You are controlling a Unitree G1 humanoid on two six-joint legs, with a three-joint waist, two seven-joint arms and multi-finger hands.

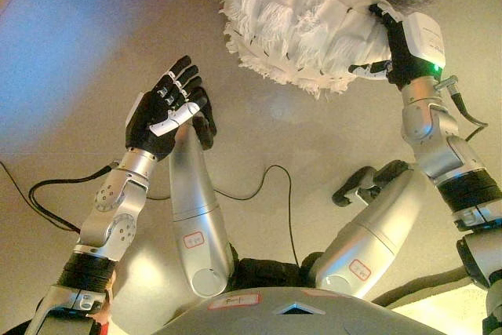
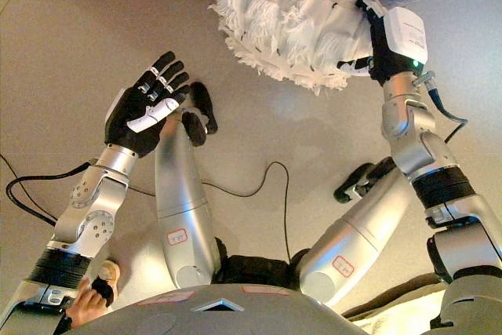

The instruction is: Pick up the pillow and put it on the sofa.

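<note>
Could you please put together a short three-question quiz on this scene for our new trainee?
1. True or false: the left hand is gripping the pillow.
2. Which hand is at the pillow's edge? A) left B) right C) both
3. Fill in: the pillow is white with a ______ trim.

Key:
1. False; the left hand is open and apart from the pillow, above the floor.
2. B; the right hand is at the pillow's right edge, fingers open against it.
3. Fringed.
</note>
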